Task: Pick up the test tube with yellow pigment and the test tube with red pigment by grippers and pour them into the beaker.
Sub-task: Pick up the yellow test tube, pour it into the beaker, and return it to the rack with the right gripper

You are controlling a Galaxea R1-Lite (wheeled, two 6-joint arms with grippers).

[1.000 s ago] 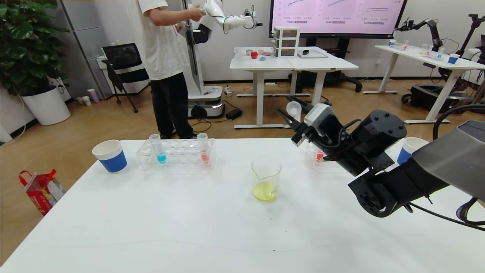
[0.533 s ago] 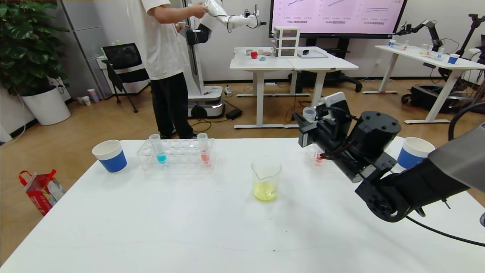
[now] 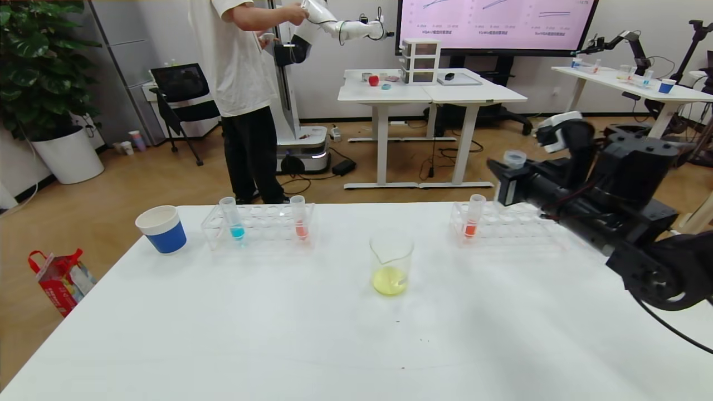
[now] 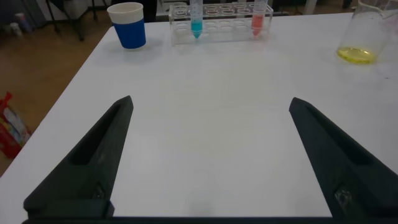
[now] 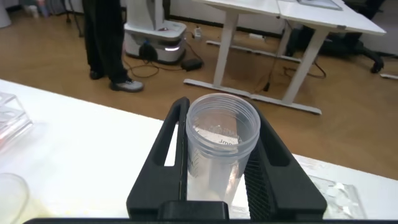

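The right end effector [image 3: 504, 181] is gripping the emptied test tube with yellow pigment [image 3: 514, 160] above the right rack [image 3: 504, 225], at 3 o'clock from the beaker [image 3: 391, 262]; the tube is being carried to the right. The test tube with red pigment [image 3: 472, 220] is standing there. The left end effector [image 4: 208, 155] is idling open.

— What sort of place is shown?

— A robotics lab set up in an office-like room. White height-adjustable desks [image 3: 431, 94] are spread over a wood-look floor, and charts are displayed on a large wall screen [image 3: 496, 25].

— What marks it as a lab?

— A white robot arm on a wheeled base [image 3: 303, 83] is being handled by a person [image 3: 239, 100], and a further arm is mounted at a far table [image 3: 629, 81]. Test-tube racks [image 3: 259, 225] with coloured liquids are laid out on the near white table [image 3: 278, 334].
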